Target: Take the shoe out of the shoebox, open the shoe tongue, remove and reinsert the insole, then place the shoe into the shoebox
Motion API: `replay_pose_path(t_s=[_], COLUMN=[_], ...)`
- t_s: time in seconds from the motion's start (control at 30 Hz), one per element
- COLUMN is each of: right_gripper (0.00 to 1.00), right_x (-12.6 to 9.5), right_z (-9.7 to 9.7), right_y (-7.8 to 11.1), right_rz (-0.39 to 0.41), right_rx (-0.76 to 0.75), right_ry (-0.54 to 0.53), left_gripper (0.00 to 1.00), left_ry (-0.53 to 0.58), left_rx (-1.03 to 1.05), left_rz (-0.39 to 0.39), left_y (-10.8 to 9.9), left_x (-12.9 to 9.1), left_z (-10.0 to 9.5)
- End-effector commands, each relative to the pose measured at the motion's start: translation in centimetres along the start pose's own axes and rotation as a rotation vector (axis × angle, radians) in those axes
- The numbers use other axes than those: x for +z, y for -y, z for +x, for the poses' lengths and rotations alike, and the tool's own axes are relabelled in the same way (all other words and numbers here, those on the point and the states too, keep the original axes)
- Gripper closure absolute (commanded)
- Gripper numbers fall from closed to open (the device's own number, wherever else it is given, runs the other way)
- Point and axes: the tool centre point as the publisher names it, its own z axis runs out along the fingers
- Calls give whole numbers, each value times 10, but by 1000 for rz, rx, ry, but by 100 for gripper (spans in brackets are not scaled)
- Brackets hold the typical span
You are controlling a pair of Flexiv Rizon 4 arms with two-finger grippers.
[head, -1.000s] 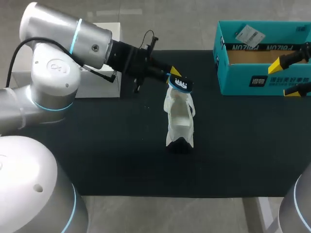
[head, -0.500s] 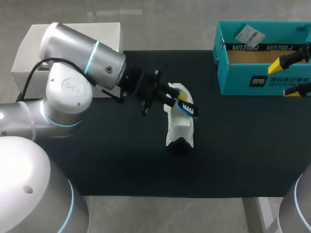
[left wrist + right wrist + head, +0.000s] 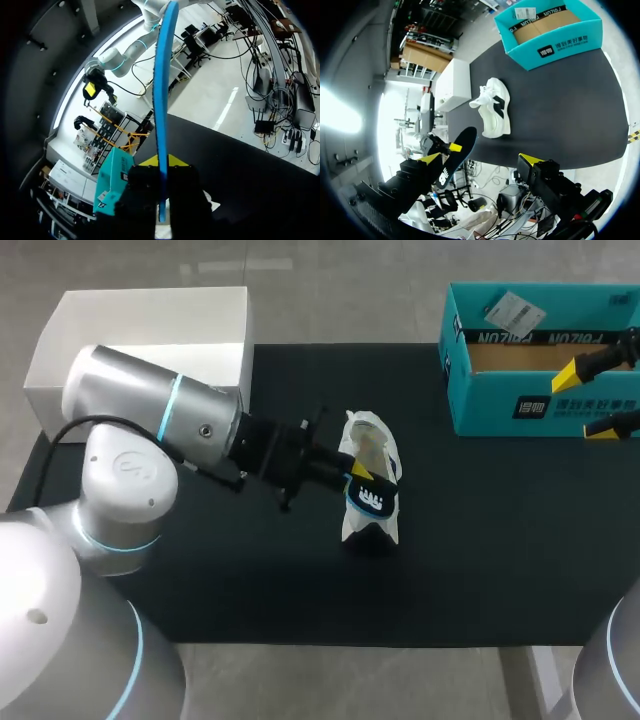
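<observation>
The step in hand is judged to be the reinsertion of the insole (image 3: 373,500). It is pinched by its edge near the middle of its length between the fingers of the left gripper (image 3: 357,476) and is held over the near end of the white shoe (image 3: 367,452), which rests near the middle of the black mat (image 3: 480,540), well apart from the shoebox (image 3: 500,408). Whether the insole already touches the shoe cannot be told.

For the step to be done well, the toe end of the insole should be led into the shoe's opening first and tilted toward the toe, so that it slides in under the tongue and is not buckled against the collar. In the left wrist view the insole is seen edge-on, so it would have to be turned flat to the shoe's floor before it is pushed home. The shoe is not steadied by anything – the right gripper (image 3: 590,400) is seen beside the shoebox's near wall, its fingers spread and with nothing between them – so the push should be light, or the shoe may be slid or tipped.

The teal shoebox stands open at the mat's far right corner; only a brown cardboard floor is seen inside – no shoe – and a white tag lies at its far rim. An open white box (image 3: 150,315) stands at the far left, partly hidden by the left arm.
</observation>
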Motion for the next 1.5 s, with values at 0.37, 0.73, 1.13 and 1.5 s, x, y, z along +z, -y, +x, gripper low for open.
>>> replay_pose_path(t_s=[0.37, 0.73, 1.13, 1.5], right_gripper=[0, 0, 0, 0], right_x=[0, 0, 0, 0], right_z=[0, 0, 0, 0], right_y=[1, 1, 1, 1], right_rz=[-2, -2, -2, -2], right_rx=[2, 2, 2, 2], right_ry=[1, 1, 1, 1], left_gripper=[100, 100, 100, 100], left_ry=[-19, -2, 15, 66], left_rx=[3, 35, -65, -36], left_rz=[44, 14, -45, -47], left_y=[-60, -64, -95, -98], left_x=[65, 61, 63, 64], left_z=[-13, -16, -20, -15])
